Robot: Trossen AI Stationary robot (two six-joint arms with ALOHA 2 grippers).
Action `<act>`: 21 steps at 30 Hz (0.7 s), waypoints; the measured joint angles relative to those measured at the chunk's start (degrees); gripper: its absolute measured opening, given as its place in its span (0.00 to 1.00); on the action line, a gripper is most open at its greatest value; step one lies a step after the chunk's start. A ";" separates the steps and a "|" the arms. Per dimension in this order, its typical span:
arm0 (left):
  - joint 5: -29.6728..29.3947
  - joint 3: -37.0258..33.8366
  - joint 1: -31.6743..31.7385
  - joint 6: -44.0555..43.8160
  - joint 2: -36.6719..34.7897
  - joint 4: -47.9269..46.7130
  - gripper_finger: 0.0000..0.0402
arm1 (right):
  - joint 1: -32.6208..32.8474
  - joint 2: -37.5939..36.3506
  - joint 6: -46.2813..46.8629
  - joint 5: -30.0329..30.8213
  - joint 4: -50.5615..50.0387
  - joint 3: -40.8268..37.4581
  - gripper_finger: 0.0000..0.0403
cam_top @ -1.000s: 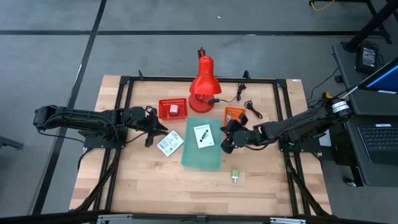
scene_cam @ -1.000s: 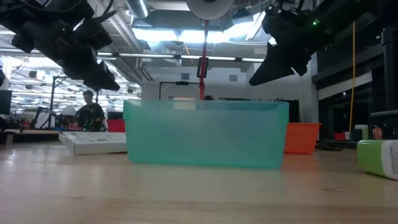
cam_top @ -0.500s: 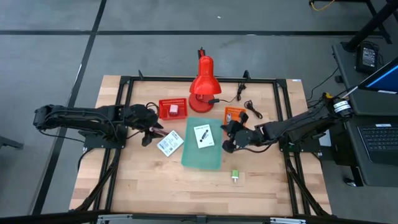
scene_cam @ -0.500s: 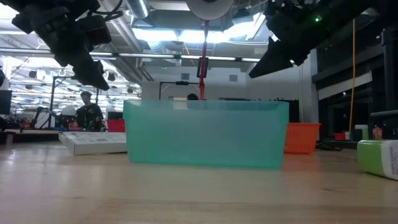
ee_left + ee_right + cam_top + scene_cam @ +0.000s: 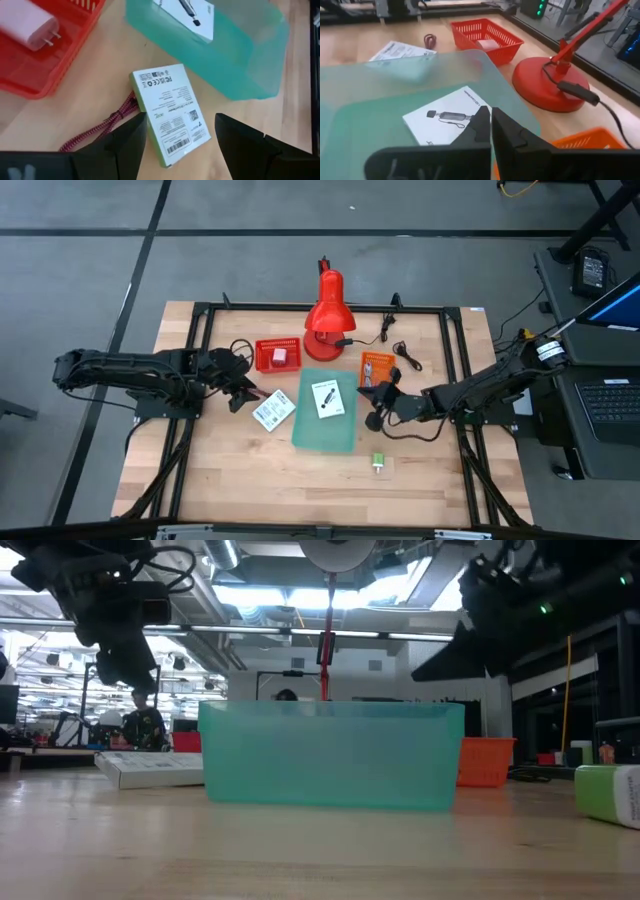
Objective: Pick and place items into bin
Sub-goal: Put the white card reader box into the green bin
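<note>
A white printed box (image 5: 272, 412) lies flat on the table left of the teal bin (image 5: 342, 432). My left gripper (image 5: 181, 121) hovers open above the box (image 5: 170, 114), a finger on either side, touching nothing. A white card (image 5: 449, 120) lies inside the bin (image 5: 380, 100). My right gripper (image 5: 488, 119) is shut and empty, raised beside the bin's right wall (image 5: 370, 393). A green block (image 5: 379, 463) lies near the bin's right corner. A pink plug cube (image 5: 27, 22) sits in the red basket (image 5: 266, 356).
A red desk lamp (image 5: 325, 310) stands behind the bin, its black cable (image 5: 405, 356) running to the right. An orange basket (image 5: 377, 365) sits right of the bin. A red braided cord (image 5: 105, 127) lies beside the white box. Bare wood lies toward the near edge.
My left gripper has drawn back a little toward the table's left and tipped to point more steeply down over the white box. My right gripper has stayed almost in place beside the bin.
</note>
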 joint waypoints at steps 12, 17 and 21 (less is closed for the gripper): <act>1.58 -7.03 0.11 -7.78 -1.69 3.51 0.57 | 0.06 0.00 0.79 -3.46 8.09 -4.59 0.00; 3.83 -14.52 0.84 -10.66 -4.96 13.50 0.57 | 0.94 0.00 0.84 -3.53 8.19 -4.59 0.00; 4.20 -18.56 2.02 -13.10 -7.60 15.04 0.57 | 1.73 0.00 0.82 -3.54 8.50 -4.58 0.00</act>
